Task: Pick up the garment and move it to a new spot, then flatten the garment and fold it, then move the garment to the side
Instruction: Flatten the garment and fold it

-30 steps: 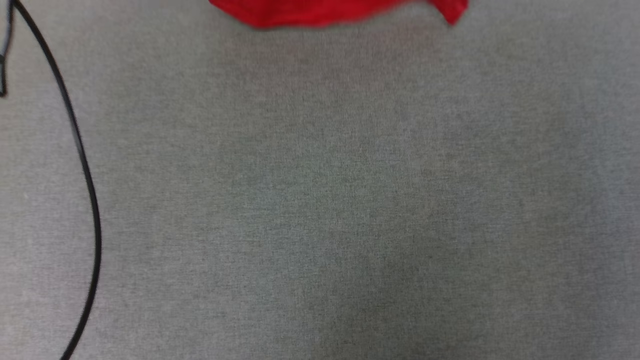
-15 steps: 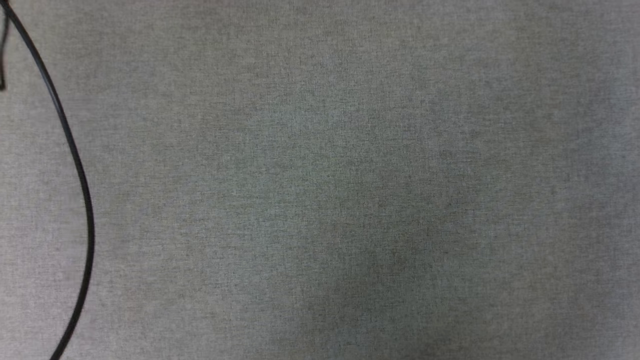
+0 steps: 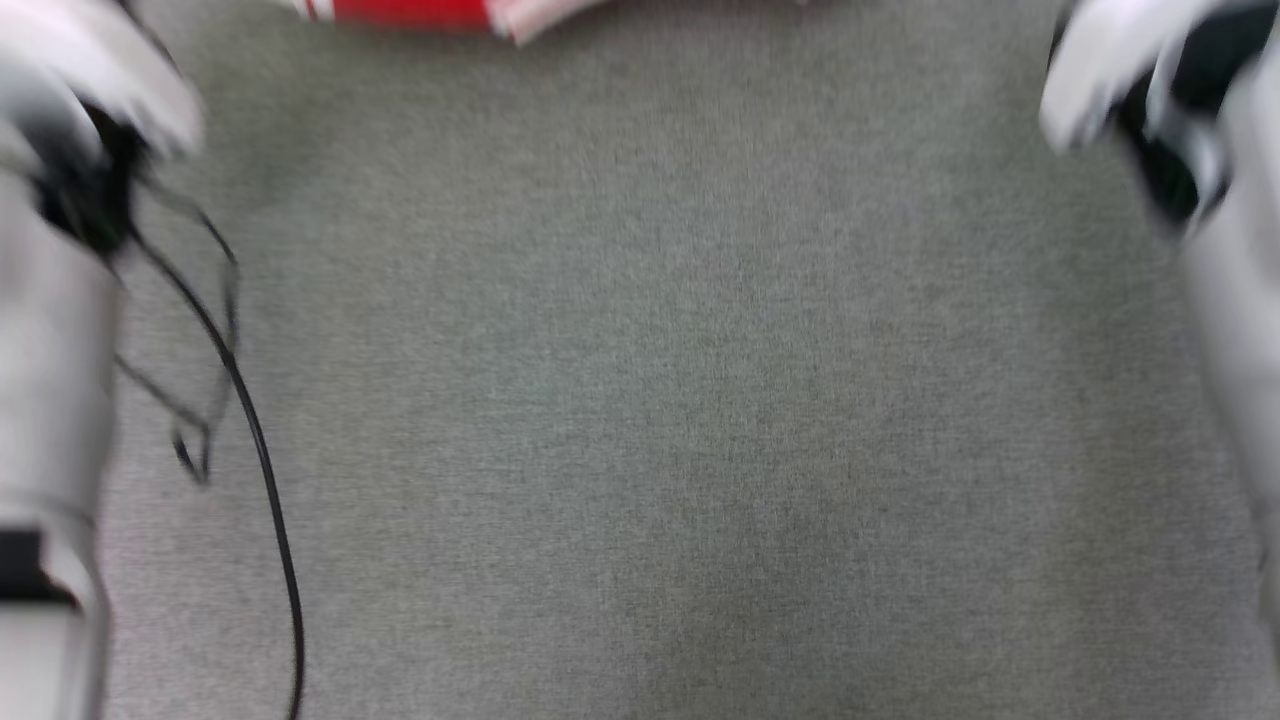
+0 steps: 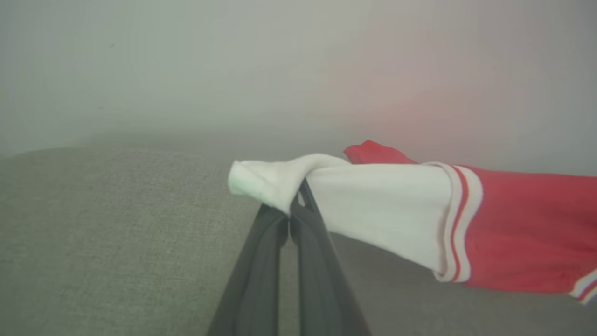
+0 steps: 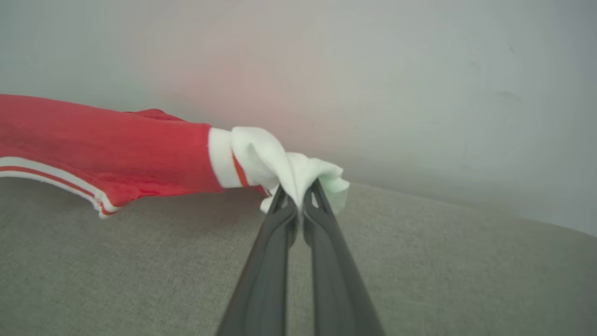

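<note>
The garment [image 4: 513, 233] is a red shirt with white sleeves and red-and-white striped trim, stretched in the air above the grey fabric surface. My left gripper [image 4: 291, 203] is shut on the end of one white sleeve, and the shirt runs off to the right of that view. My right gripper [image 5: 298, 193] is shut on the other white sleeve [image 5: 275, 161], with the red body trailing left. In the head view a blurred strip of the garment [image 3: 420, 10] shows at the top edge, between my two pale forearms.
The grey fabric surface [image 3: 680, 400] spreads across the head view. A black cable [image 3: 265, 470] curves down its left side beside my left forearm [image 3: 50, 400]. My right forearm [image 3: 1240, 290] stands at the right edge. A pale wall [image 5: 419, 70] rises behind the surface.
My arms have come down, so both forearms now show at the sides of the head view. The garment's red edge, out of view half a second ago, shows again at the top.
</note>
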